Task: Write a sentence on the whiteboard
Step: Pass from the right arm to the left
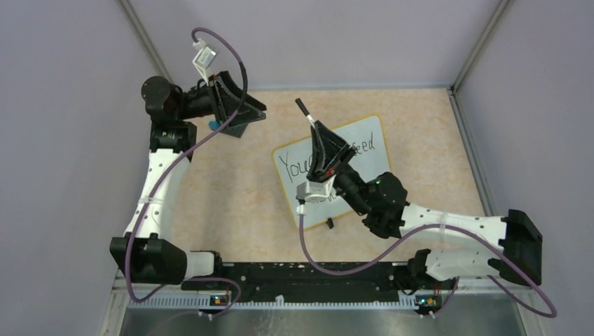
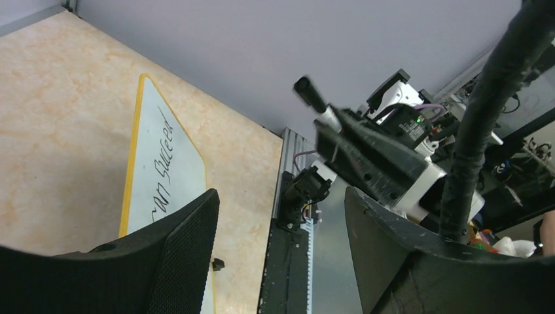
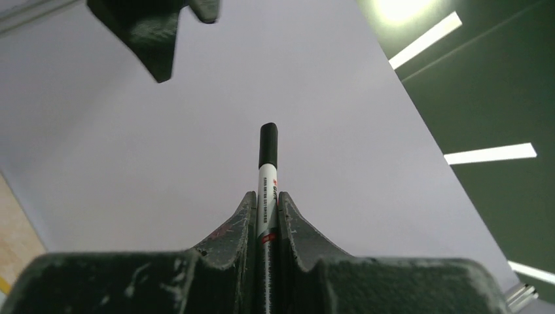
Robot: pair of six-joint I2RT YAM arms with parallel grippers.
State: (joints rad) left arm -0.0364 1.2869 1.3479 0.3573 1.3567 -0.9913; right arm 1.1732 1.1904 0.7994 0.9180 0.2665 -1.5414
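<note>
Tan table (image 1: 231, 203), purple-grey walls (image 1: 350, 42). Whiteboard (image 1: 369, 162) flat on table, sentence (image 1: 294, 166) on it. Left gripper (image 2: 280, 196) wide open, empty. Right gripper (image 3: 266, 209) pinching marker (image 3: 268, 157).

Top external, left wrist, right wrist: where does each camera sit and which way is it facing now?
Top external: above and behind the bases, looking down on the whiteboard; left arm and right arm show.
Left wrist: on the left arm, looking across the whiteboard toward the right gripper; open left gripper frames the view.
Right wrist: tilted up at wall and ceiling lights; right gripper shut on the marker fills the bottom.
Shared: all three show the marker.
</note>
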